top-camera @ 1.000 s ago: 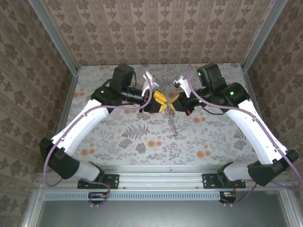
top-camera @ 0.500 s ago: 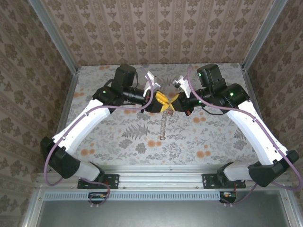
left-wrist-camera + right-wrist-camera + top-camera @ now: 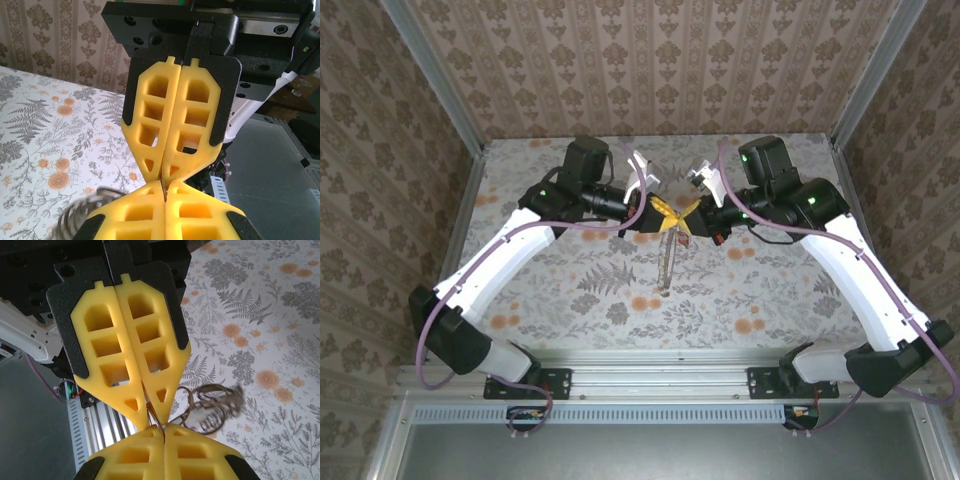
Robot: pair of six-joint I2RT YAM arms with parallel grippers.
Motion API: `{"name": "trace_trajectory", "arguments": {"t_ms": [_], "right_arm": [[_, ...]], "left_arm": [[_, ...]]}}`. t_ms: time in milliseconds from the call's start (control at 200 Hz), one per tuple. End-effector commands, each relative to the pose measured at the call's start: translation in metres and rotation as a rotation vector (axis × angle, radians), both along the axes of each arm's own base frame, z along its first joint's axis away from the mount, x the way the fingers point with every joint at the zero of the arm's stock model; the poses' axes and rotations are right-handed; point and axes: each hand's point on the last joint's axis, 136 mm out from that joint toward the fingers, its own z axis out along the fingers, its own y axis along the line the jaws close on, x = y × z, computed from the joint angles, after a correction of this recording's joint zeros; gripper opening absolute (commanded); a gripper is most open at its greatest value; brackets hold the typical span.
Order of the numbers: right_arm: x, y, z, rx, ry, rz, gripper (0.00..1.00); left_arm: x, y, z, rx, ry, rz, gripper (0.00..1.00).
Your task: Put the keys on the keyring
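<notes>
Clamped shut on the keyring (image 3: pixel 155 417) with left fingers (image 3: pixel 135 214) and right fingers (image 3: pixel 134 456), tips meeting. Dangling below, blurred: perhaps keys (image 3: pixel 665 262).

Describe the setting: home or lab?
Likely a lab robot cell, not a home: aluminium frame posts edging brown damask wallpaper panels, a floral-print tabletop, and a metal mounting rail at the near edge.

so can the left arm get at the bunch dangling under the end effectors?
Probably not: left end effector and right end effector are both shut on the keyring, tip to tip; the bunch hangs below them.
</notes>
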Motion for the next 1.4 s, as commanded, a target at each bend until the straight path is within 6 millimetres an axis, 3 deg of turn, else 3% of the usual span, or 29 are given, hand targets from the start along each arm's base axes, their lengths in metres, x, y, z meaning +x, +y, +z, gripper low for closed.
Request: {"name": "trace_trajectory", "arguments": {"t_ms": [0,60,185,325,450,640,1015,1395], "right_arm": [[0.002,0.0,0.022,0.068,-0.078,-0.022,0.12],[0.003,-0.007,0.026,0.098,-0.09,-0.058,0.25],[0.001,-0.023,0.033,0.187,-0.095,-0.113,0.27],[0.004,-0.034,0.022,0.231,-0.08,-0.164,0.27],[0.005,-0.033,0.007,0.242,-0.027,-0.163,0.31],[-0.002,-0.02,0.008,0.289,-0.012,-0.095,0.46],[-0.013,-0.018,0.01,0.338,0.0,-0.08,0.47],[0.001,-0.008,0.01,0.365,0.0,-0.106,0.48]], "left_arm": [[-0.006,-0.002,0.014,-0.047,-0.04,-0.021,0.0],[-0.004,-0.001,0.016,-0.056,-0.061,0.004,0.0],[-0.002,0.002,0.026,-0.096,-0.105,0.038,0.0],[-0.005,0.004,0.035,-0.128,-0.12,0.039,0.0],[-0.005,0.004,0.04,-0.142,-0.12,0.042,0.0],[-0.002,0.002,0.046,-0.158,-0.13,0.055,0.0],[0.002,0.001,0.052,-0.177,-0.141,0.073,0.0],[0.004,-0.001,0.054,-0.183,-0.14,0.078,0.0]]}}
